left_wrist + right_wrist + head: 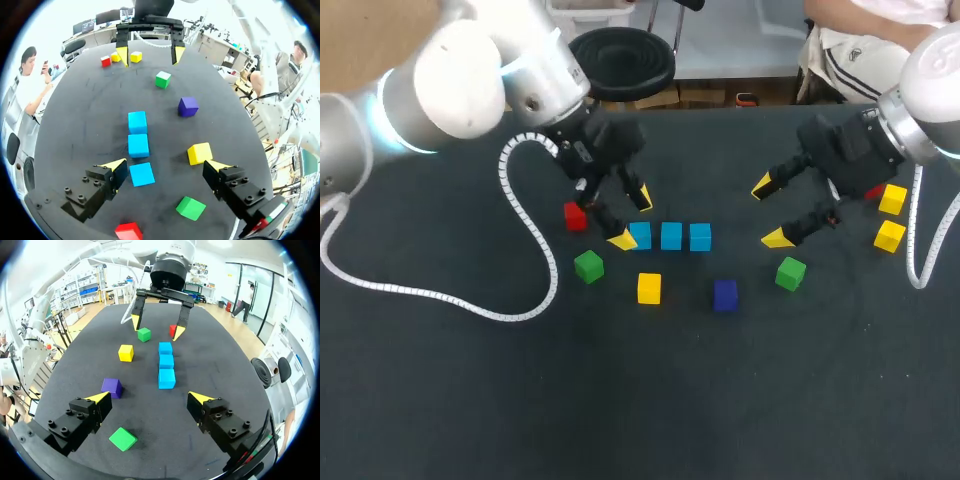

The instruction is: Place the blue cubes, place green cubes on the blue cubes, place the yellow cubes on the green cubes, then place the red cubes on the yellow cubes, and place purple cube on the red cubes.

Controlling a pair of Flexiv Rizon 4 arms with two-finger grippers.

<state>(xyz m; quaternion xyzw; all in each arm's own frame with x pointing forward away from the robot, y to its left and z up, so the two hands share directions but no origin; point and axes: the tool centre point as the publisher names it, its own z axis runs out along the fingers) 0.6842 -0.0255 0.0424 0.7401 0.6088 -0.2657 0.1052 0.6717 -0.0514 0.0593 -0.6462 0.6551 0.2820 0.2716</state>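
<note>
Left gripper (pixel 631 218) and right gripper (pixel 770 212) were noted spread, empty. A small green cube (pixel 588 266) was found just beside the left one.

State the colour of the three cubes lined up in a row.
Blue cubes; left wrist view shows them best.

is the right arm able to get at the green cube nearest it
Probably yes: the right gripper is open and empty, and the green cube sits alone just beside it with nothing crowding it.
</note>
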